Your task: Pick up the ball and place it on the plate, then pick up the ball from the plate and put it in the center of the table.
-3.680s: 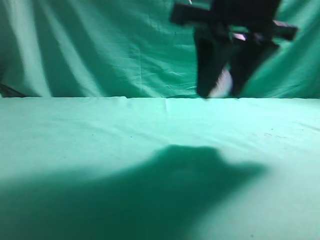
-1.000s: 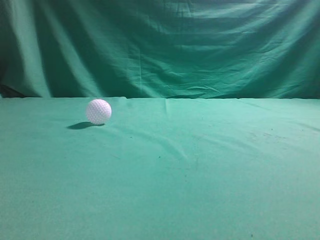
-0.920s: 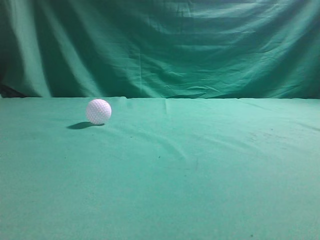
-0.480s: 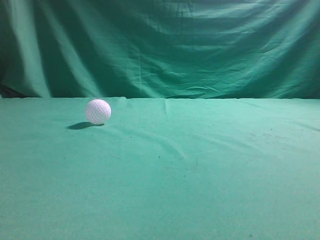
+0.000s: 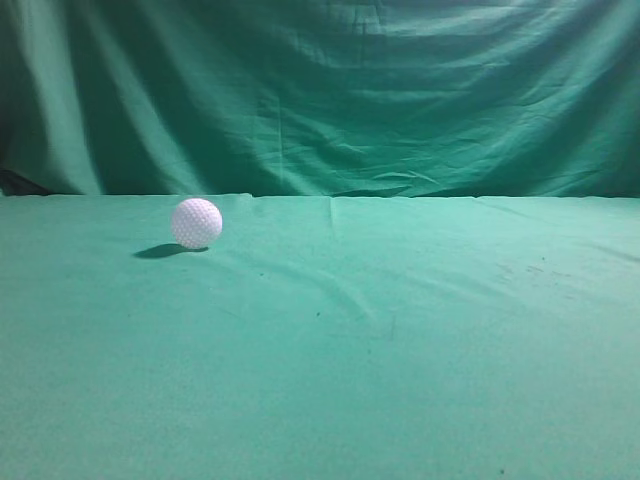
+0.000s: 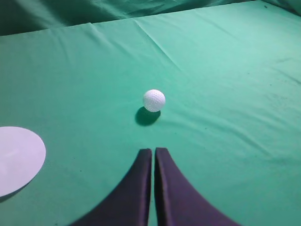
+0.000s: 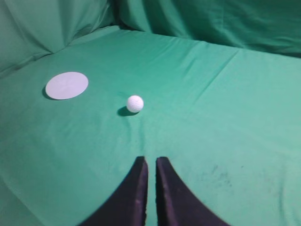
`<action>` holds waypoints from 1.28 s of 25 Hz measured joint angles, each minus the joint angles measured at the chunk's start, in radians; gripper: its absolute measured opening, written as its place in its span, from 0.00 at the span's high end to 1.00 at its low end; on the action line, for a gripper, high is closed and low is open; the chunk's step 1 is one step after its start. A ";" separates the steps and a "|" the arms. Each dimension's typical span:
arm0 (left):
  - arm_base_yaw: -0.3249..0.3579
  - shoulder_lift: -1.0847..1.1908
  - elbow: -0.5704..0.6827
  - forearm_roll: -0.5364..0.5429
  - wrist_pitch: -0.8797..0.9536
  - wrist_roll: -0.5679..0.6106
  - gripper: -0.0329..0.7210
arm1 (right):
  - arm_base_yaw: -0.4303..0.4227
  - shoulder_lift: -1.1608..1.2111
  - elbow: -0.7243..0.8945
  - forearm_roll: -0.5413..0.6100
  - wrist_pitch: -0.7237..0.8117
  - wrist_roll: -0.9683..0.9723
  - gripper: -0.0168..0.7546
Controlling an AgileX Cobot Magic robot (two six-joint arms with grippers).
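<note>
The white dimpled ball (image 5: 196,222) rests on the green cloth table (image 5: 400,330), left of the middle in the exterior view. It also shows in the left wrist view (image 6: 154,100) and the right wrist view (image 7: 135,103). The flat white plate (image 7: 67,85) lies left of the ball, and its edge shows in the left wrist view (image 6: 16,158). My left gripper (image 6: 153,151) is shut and empty, well short of the ball. My right gripper (image 7: 150,160) is shut and empty, also short of the ball. Neither gripper shows in the exterior view.
A draped green curtain (image 5: 320,90) hangs behind the table's far edge. The cloth has low wrinkles and small dark specks (image 7: 221,176) on the right side.
3.7 s ago a black gripper hung above the right of the table with something white between its fingers. Over the last second the ball lies still and no gripper is in the exterior view.
</note>
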 joint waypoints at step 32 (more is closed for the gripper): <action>0.000 0.000 0.088 0.006 -0.040 0.000 0.96 | 0.000 -0.011 0.198 0.026 -0.170 0.001 0.90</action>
